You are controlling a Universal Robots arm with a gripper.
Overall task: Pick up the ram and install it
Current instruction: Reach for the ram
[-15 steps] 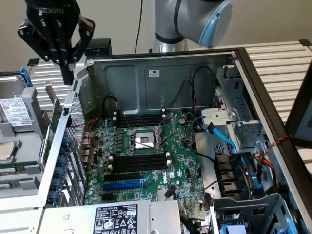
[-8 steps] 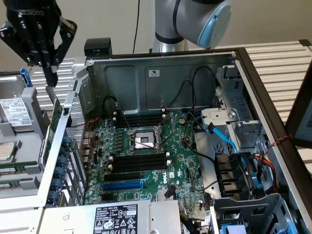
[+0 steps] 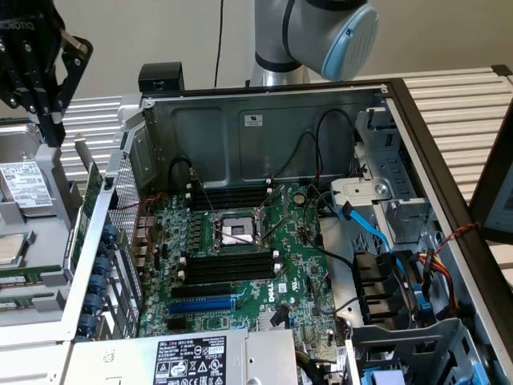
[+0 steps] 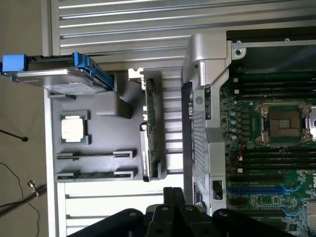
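Observation:
Two long thin dark sticks lie side by side in holders of a grey tray (image 4: 98,111) outside the computer case; I take the greenish one (image 4: 96,175) and its neighbour (image 4: 96,155) for ram. My black gripper (image 3: 50,128) hangs above this tray at the exterior view's far left, well apart from the sticks. Its fingers (image 4: 168,197) appear pressed together and hold nothing. The motherboard's bare black memory slots (image 3: 228,269) run beside the processor socket (image 3: 238,231), and those slots (image 4: 276,158) look empty.
The tray also carries a hard drive (image 4: 64,79) in a blue caddy, a loose processor chip (image 4: 74,129) and a green card (image 4: 150,123) standing on edge by the case wall (image 4: 205,98). A blue expansion slot (image 3: 200,305), cables and drive bays (image 3: 401,281) crowd the case.

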